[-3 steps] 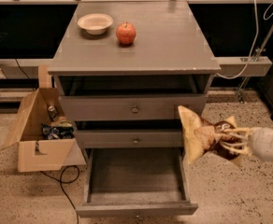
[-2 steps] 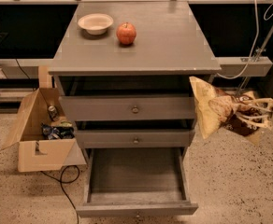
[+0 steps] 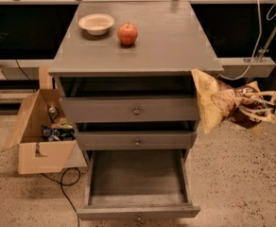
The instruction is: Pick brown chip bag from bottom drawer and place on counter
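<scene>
brown chip bag hangs in the air just beside the front right corner of the counter, pinched in the gripper. the bottom drawer stands open and bare, so the pick looks done; setting the bag on top is left.

Light: warm, dim, from overhead. Counter, up-left of the jaws, is brightest, with a faint sheen. Deep shadow under its overhang. Gripper, at the right edge, clasps the evenly lit brown chip bag.
</scene>
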You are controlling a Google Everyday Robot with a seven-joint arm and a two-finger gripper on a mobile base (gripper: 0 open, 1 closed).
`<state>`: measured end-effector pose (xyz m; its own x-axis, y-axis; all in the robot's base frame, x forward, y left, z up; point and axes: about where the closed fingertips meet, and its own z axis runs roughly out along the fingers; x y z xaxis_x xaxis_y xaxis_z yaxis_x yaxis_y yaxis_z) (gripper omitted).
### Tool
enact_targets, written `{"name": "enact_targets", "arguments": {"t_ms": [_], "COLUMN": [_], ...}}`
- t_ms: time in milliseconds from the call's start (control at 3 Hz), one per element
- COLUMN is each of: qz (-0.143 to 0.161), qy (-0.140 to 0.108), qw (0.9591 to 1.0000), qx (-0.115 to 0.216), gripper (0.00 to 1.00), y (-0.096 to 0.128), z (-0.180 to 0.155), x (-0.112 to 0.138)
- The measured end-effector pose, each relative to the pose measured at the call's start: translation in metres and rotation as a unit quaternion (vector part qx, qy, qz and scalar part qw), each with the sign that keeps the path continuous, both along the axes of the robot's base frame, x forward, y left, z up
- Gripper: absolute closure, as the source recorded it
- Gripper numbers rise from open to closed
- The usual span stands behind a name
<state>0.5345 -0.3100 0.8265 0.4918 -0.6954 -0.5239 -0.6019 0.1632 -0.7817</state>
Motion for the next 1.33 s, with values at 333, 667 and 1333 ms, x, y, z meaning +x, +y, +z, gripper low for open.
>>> {"name": "enact_targets", "arguments": {"t_ms": [333,667,1333], "qz": [0.022,0.029,0.022], "qy": [-0.069,-0.145,-0.197], "qw": [0.9963,0.9854,0.9746], "qx": [-0.047,-0.084,-0.104], "gripper": [1.0,1.0,1.0], "y": [0.008,0.014,0.048], "z": [0.052,0.114,0.163], "x": [0.028,0.07,0.155]}}
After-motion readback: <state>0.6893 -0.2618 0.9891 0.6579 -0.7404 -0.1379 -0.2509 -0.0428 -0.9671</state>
